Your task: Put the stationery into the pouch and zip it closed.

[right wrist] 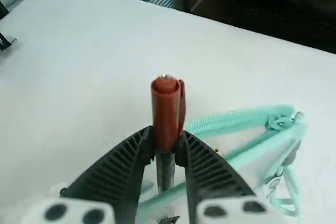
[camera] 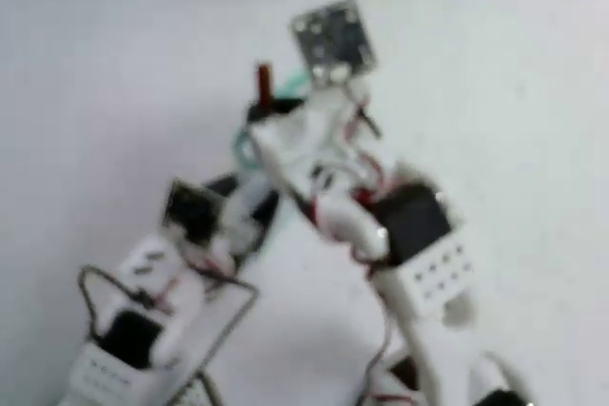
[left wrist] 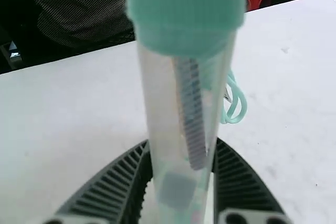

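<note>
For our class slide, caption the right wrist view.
Right gripper holding a red pen by the mint-zipped clear pouch.

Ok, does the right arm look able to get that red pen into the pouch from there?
Probably yes. The right fingers grip the red pen just beside the pouch, whose zipper gapes open. The left fingers hold the pouch, and nothing seems to lie between pen and opening.
</note>
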Controlling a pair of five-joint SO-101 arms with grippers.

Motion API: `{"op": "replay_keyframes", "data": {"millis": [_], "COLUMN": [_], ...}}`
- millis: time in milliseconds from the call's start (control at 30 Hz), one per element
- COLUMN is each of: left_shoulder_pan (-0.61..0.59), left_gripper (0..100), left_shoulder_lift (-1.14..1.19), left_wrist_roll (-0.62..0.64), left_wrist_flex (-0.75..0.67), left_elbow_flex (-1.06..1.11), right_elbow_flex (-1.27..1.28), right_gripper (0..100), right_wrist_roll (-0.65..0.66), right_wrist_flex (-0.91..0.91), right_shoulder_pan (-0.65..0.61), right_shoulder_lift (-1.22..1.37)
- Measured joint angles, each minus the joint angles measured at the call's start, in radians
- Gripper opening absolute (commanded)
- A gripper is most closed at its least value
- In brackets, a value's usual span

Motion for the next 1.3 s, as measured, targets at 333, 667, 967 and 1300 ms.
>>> {"op": "replay_keyframes", "data": {"millis": [333, 667, 967, 1300], "left_shoulder_pan": [0.005, 0.006, 0.002, -0.032], "left_gripper": [17, 17, 17, 17], "left_shoulder_lift": [0.0, 0.0, 0.0, 0.0], "left_wrist_roll": [0.0, 0.0, 0.0, 0.003], "left_wrist_flex": [0.0, 0.0, 0.0, 0.0], "left_elbow_flex": [0.0, 0.0, 0.0, 0.0], "right_elbow_flex": [0.058, -0.046, -0.097, 0.546], "right_gripper": [22.2, 33.6, 26.6, 13.1], "right_wrist_roll": [0.008, 0.144, 0.328, 0.542], "right_wrist_flex": [-0.005, 0.169, 0.411, 0.255], "right_shoulder_pan": [0.044, 0.071, 0.081, 0.029], "right_shoulder_lift": [-0.029, -0.086, -0.189, -0.224]}}
